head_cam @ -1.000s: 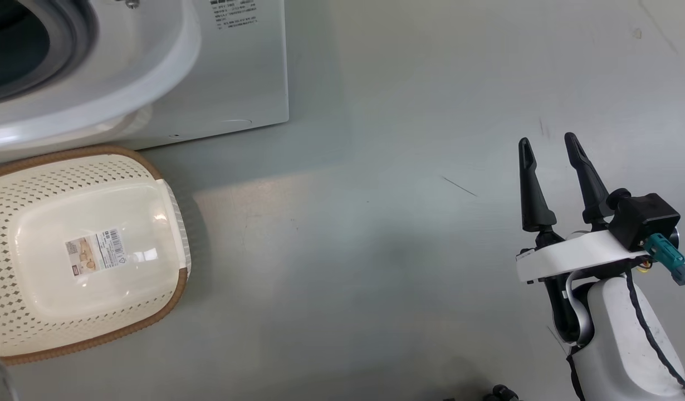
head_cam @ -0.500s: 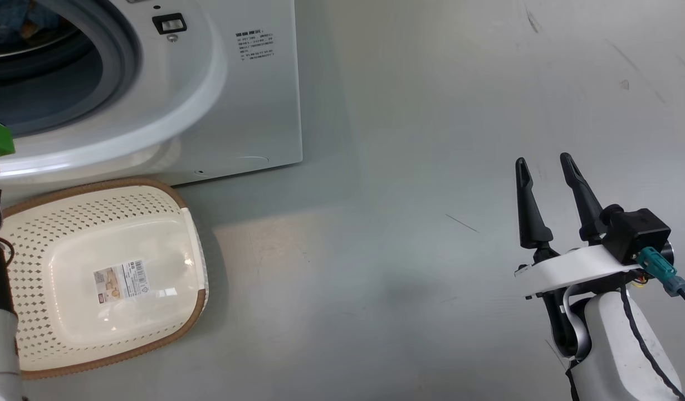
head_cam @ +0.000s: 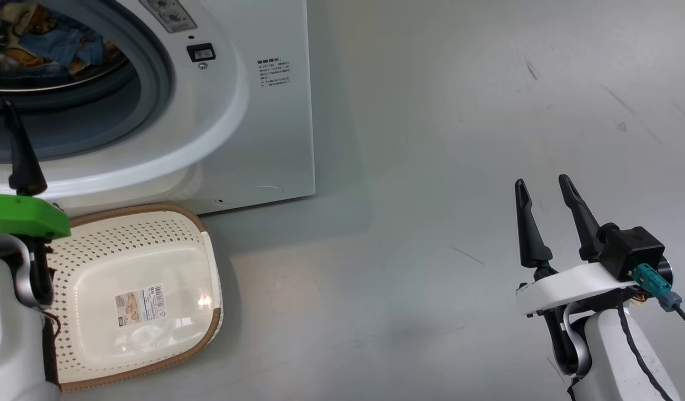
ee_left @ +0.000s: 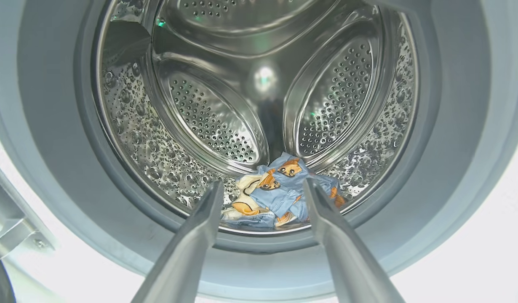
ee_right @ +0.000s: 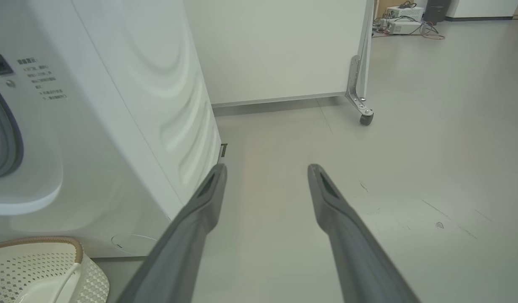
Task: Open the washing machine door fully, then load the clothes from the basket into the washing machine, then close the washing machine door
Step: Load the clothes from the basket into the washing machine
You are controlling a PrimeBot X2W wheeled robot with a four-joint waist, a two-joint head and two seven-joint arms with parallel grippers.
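Note:
The white washing machine (head_cam: 253,139) stands at the upper left with its opening uncovered; the washing machine door is out of view. The clothes (ee_left: 280,193), light blue with orange-brown figures, lie in a heap at the bottom of the steel drum (ee_left: 217,122) and also show as clothes (head_cam: 47,44) from the head. My left gripper (ee_left: 263,185) is open, points into the opening from just outside and holds nothing; one of its fingers (head_cam: 19,150) rises above a green wrist mount. The cream basket (head_cam: 136,301) lies bare on the floor below the machine. My right gripper (head_cam: 543,181) hangs open over bare floor, far right.
Grey floor (head_cam: 404,167) stretches to the right of the machine. A white panel on a caster (ee_right: 364,118) stands behind the machine's right side, with equipment and cables (ee_right: 406,21) on the floor far beyond. A metal hinge bracket (ee_left: 10,235) sits left of the opening.
The head camera has tilted up, so machine and basket sit lower in the picture and the drum's clothes show. My left arm's green mount and finger have come into view at the left.

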